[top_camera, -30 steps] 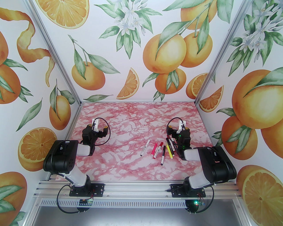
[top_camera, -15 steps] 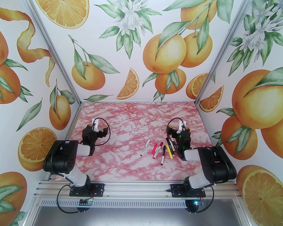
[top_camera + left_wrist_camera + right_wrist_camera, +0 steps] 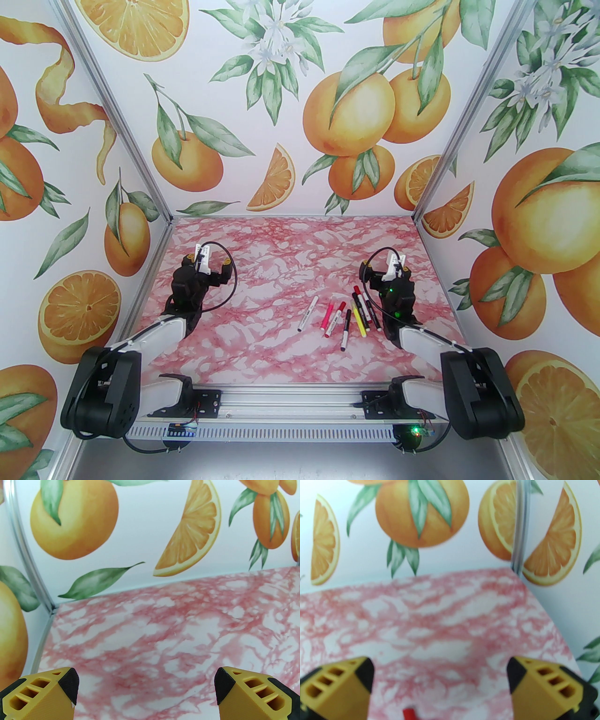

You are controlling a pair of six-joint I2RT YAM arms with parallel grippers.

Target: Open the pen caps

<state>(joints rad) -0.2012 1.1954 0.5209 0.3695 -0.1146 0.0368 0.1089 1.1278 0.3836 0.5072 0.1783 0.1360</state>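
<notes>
Nearest you, the pens (image 3: 344, 318) lie flat on the pink marble table (image 3: 262, 365), right of centre. They're fanned out a bit, but every long axis runs roughly near-to-far. The pen caps (image 3: 357, 288) all look to be on, as far as I can tell at this size.

Just past the far ends of the rightmost pens, and a touch to the right, sits your right gripper (image 3: 385, 271). Its jaws are spread wide with nothing in them. In its wrist view a red cap (image 3: 409, 713) pokes in at the bottom edge, low between the fingers, so I reckon you'd pull back and down, not reach out.

The left gripper (image 3: 206, 262) is just as wide and empty, well apart from the pens on the left side. The right arm is clearly nearer.
</notes>
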